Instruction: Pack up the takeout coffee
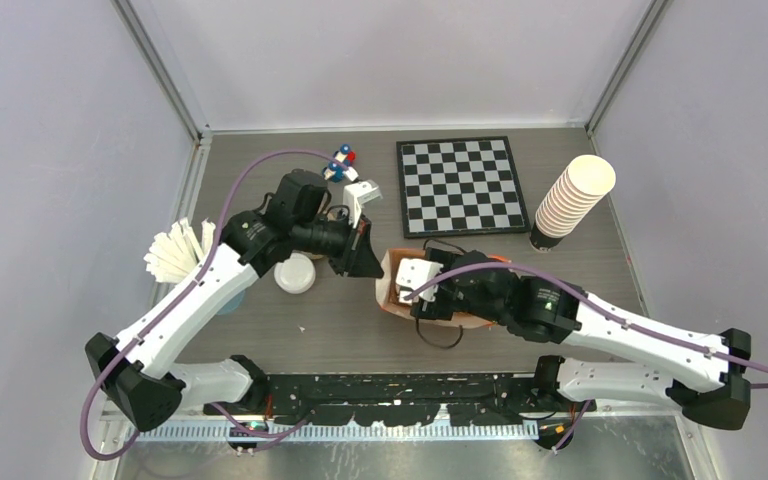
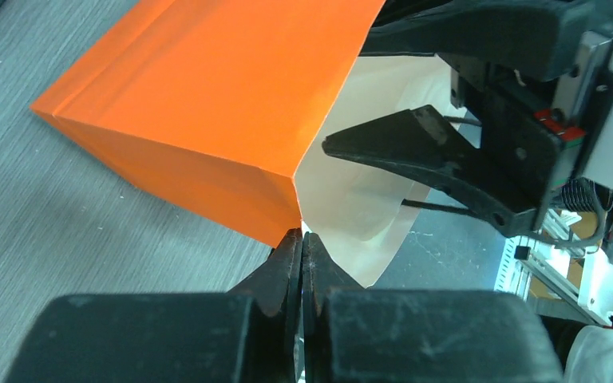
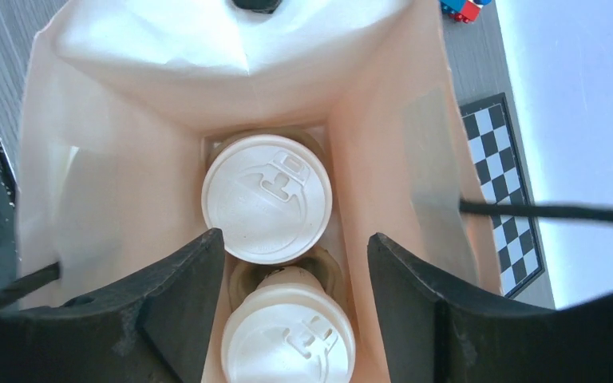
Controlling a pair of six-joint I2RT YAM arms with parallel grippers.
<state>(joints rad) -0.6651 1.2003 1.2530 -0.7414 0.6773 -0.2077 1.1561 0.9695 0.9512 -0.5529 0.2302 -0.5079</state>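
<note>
Overhead looks down; both wrists closely share bag (image 2: pixel 207 112).

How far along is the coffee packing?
Done: one lidded cup and a second cup sit inside the orange bag. In hand: the left claw pinches the bag's rim, the right claw stands open over the cups. Left, likely: pull the right claw out and release the bag.

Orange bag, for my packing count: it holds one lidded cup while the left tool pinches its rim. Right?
Not quite. The right wrist view shows two lidded cups in the orange bag; the left tool does pinch its rim.
</note>
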